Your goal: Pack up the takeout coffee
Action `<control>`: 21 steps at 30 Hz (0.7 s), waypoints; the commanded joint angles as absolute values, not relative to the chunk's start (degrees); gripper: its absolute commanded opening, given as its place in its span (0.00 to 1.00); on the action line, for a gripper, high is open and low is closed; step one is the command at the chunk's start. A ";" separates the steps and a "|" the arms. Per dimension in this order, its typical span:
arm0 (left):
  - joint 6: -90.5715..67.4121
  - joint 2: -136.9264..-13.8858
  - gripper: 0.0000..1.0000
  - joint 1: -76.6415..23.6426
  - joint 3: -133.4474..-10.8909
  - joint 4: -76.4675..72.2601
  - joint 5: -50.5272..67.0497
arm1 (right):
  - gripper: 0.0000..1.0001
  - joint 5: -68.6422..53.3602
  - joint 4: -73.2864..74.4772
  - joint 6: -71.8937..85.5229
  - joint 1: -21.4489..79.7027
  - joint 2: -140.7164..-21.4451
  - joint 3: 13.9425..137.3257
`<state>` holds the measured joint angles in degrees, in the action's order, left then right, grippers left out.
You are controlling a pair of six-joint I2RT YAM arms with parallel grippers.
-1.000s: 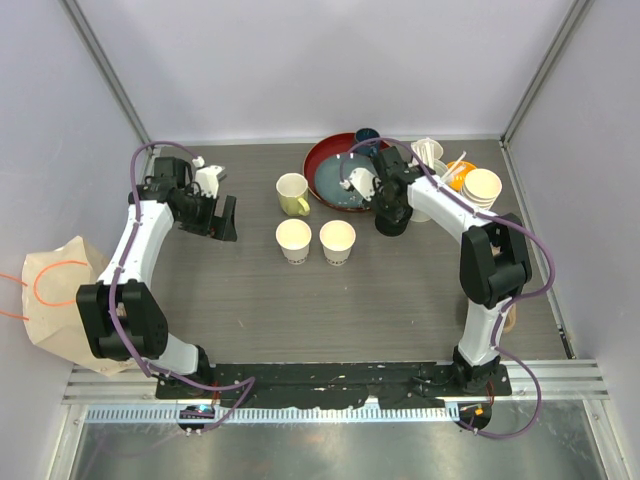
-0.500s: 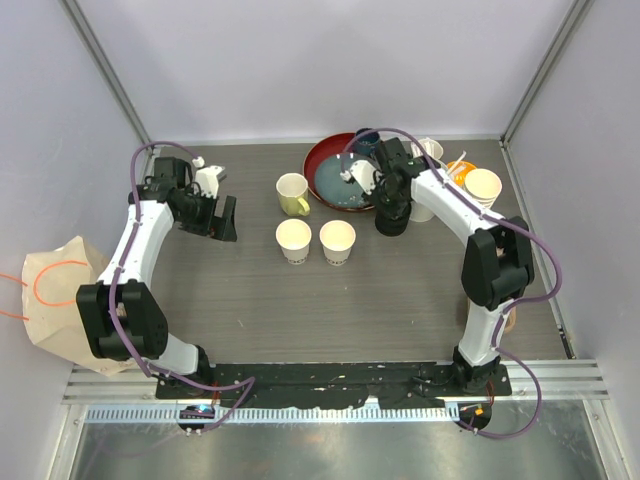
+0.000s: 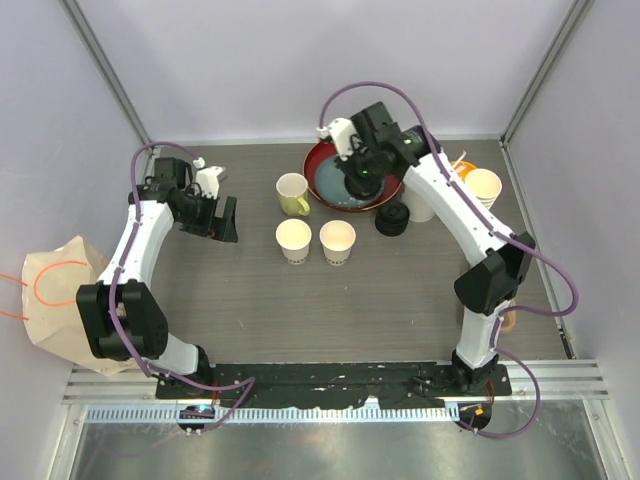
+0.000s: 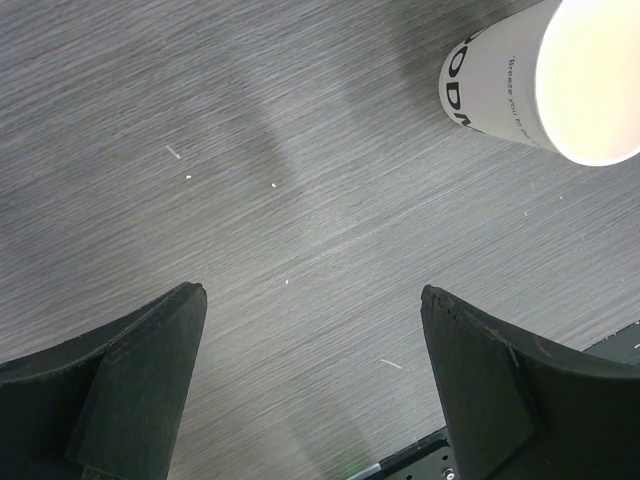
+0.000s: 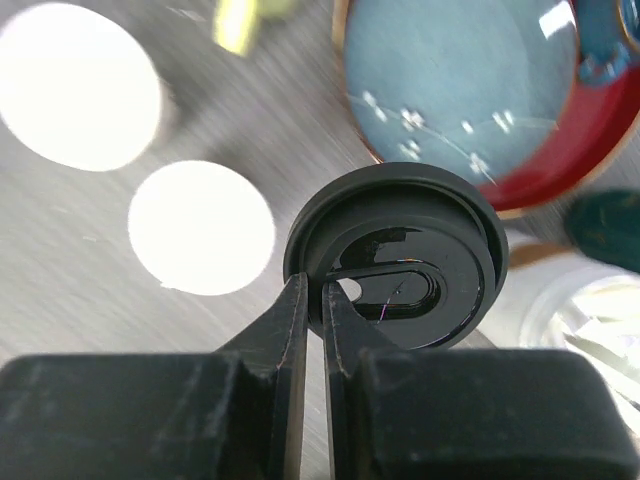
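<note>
Wide-spread left hand (image 4: 310, 291) above table (image 4: 300, 150), lidless paper cup (image 4: 540, 80) top right.

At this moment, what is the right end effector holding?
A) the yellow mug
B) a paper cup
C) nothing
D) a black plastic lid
D: in the right wrist view the right end effector is pinched shut on the rim of a black lid, which it holds up off the table.

Paper cup (image 4: 495, 85), side wall, black print: a small line reads "Breeze you to", then cuts off. Larger letters beside it, "OD…", partly hidden. Nothing else legible.
</note>
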<state>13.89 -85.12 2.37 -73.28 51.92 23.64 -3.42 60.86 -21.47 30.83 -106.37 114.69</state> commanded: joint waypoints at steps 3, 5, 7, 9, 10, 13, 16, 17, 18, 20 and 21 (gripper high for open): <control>11.87 -83.67 0.93 2.64 -72.51 51.07 24.00 | 0.01 -6.50 68.02 -8.01 44.71 -114.58 129.89; 11.69 -83.58 0.93 2.55 -72.07 50.71 23.03 | 0.01 -7.55 69.77 -6.07 46.66 -117.58 134.54; 11.34 -83.50 0.93 2.64 -71.81 50.45 22.50 | 0.01 -7.82 71.27 -3.79 48.77 -122.07 139.02; 11.25 -83.67 0.93 2.64 -71.54 50.19 21.80 | 0.01 -7.12 72.77 -2.73 49.83 -124.44 140.62; 11.08 -83.58 0.93 2.55 -71.46 50.19 21.71 | 0.01 -7.12 72.86 -2.55 50.27 -125.93 141.06; 11.07 -83.85 0.93 2.64 -71.28 49.75 21.36 | 0.01 -7.73 72.95 -1.76 50.36 -127.87 141.06; 10.99 -84.29 0.93 2.55 -71.28 49.66 21.36 | 0.01 -9.05 72.51 -1.58 50.36 -128.76 141.15; 10.99 -84.29 0.93 2.55 -71.28 49.66 21.36 | 0.01 -9.49 71.81 -1.50 50.45 -129.28 141.24; 10.99 -84.46 0.93 2.64 -71.37 49.66 21.44 | 0.01 -9.84 71.72 -1.15 50.45 -129.64 141.41; 10.90 -84.46 0.93 2.55 -71.37 49.66 21.36 | 0.01 -10.02 71.98 -1.23 50.45 -131.04 143.17; 10.99 -84.55 0.93 2.55 -71.37 49.66 21.44 | 0.01 -9.76 71.90 -1.40 50.36 -131.31 143.61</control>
<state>11.73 -85.12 2.37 -71.50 51.00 21.54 -8.29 72.25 -2.72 50.37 -131.52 138.91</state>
